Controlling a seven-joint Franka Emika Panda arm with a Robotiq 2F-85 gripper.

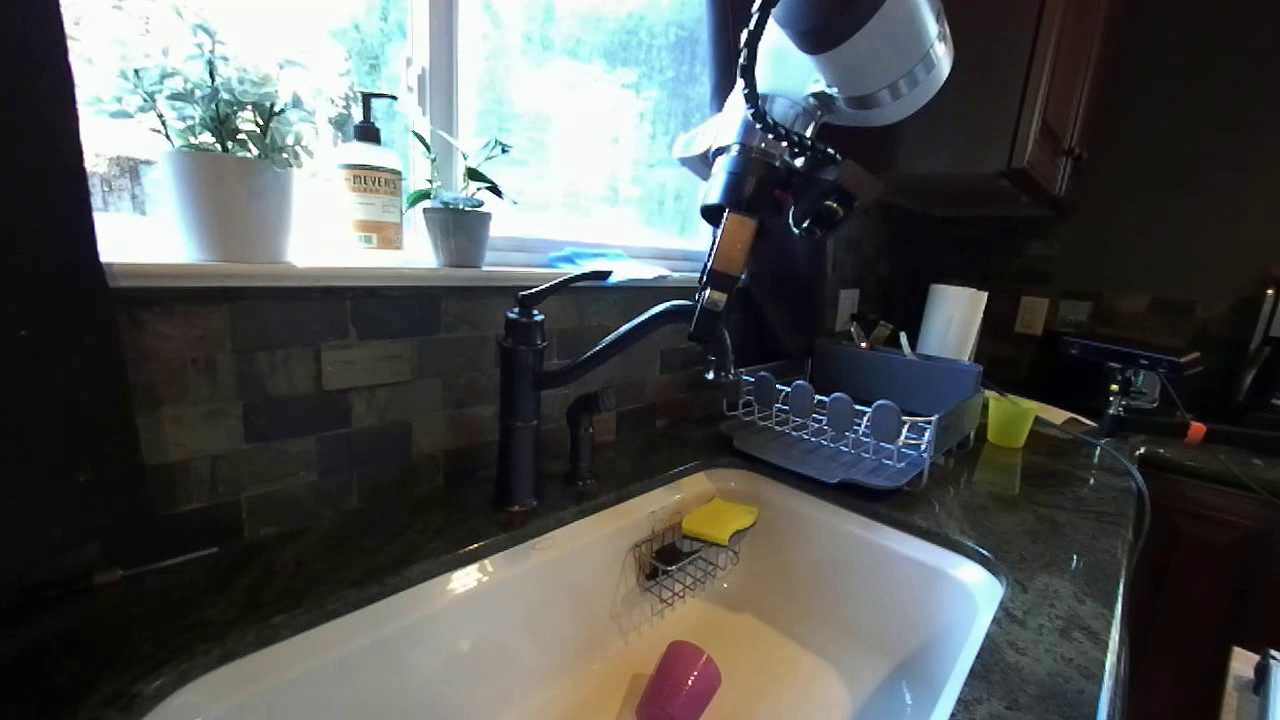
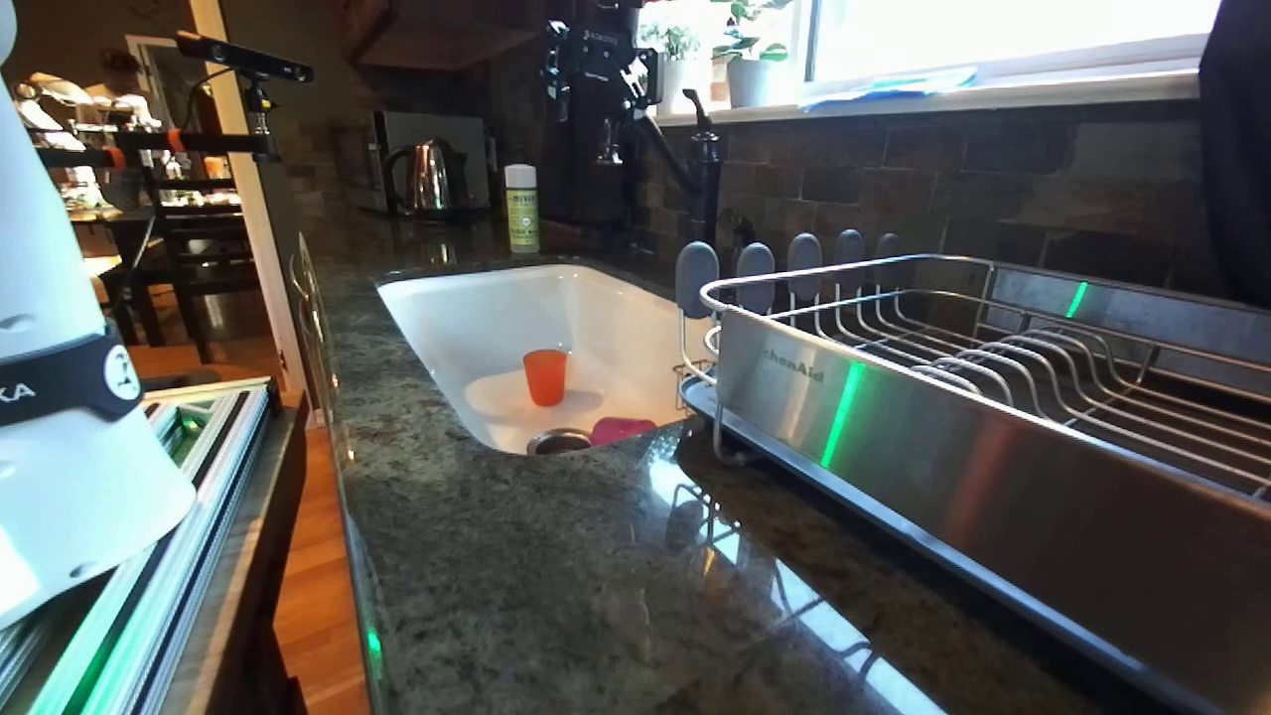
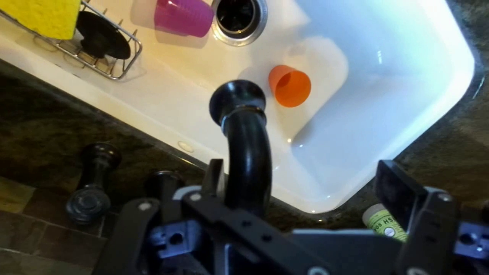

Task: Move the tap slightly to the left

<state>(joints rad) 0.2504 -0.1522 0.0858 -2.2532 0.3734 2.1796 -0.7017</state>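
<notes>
The tap is dark metal with an upright post, an arched spout and a top lever. It shows in both exterior views [image 1: 518, 420] [image 2: 705, 169]. In the wrist view its spout [image 3: 249, 152] points out over the sink. My gripper [image 3: 301, 163] is open around the spout from above. The spout lies between the fingers, close beside the left-hand finger in the picture, with a wide gap to the right-hand one. I cannot tell whether that finger touches it. In both exterior views the gripper [image 1: 708, 325] [image 2: 604, 84] is at the spout's outer part.
A white sink [image 1: 560, 600] lies below, holding a pink cup [image 3: 184, 17] and an orange cup [image 3: 290, 86]. A yellow sponge [image 1: 720, 521] sits on a wire caddy. A dish rack [image 1: 840, 420] stands beside the sink. Plants and a soap bottle [image 1: 370, 200] stand on the windowsill.
</notes>
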